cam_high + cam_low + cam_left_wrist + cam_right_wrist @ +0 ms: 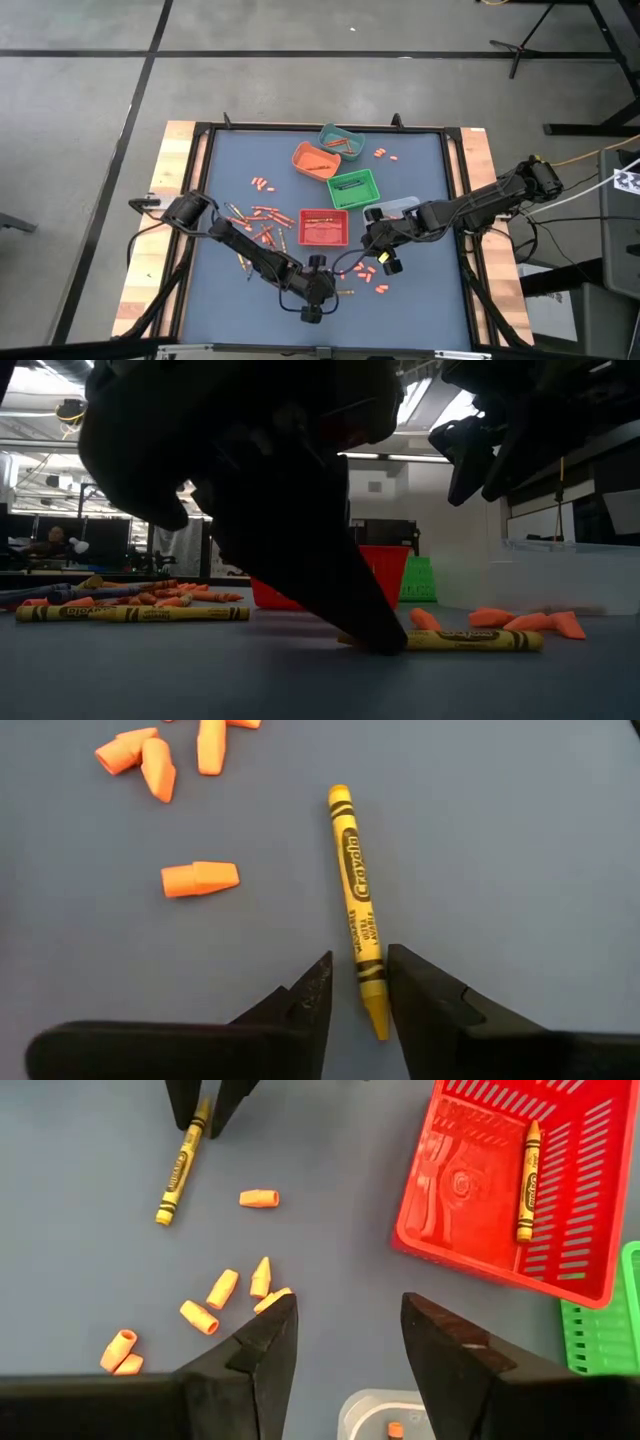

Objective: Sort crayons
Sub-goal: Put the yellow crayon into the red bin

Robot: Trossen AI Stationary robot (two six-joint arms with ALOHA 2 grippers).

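Blue-grey table (420, 300), with crayons and orange stubs scattered beside small bins.

Left gripper (358, 988) is down on the mat's nearer half, its fingers (310, 995) narrowly parted on either side of one end of a yellow crayon (358, 895) lying flat; whether they touch it cannot be told. Right gripper (345, 1342) hangs part open and empty above the orange stubs (222, 1288), beside the red bin (470, 1190), which holds another yellow crayon (527, 1180). More crayons (265, 218) lie left of that bin.

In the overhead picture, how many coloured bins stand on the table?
4: teal bin at the far edge, orange bin beside it, green bin mid-table, red bin nearest the grippers.
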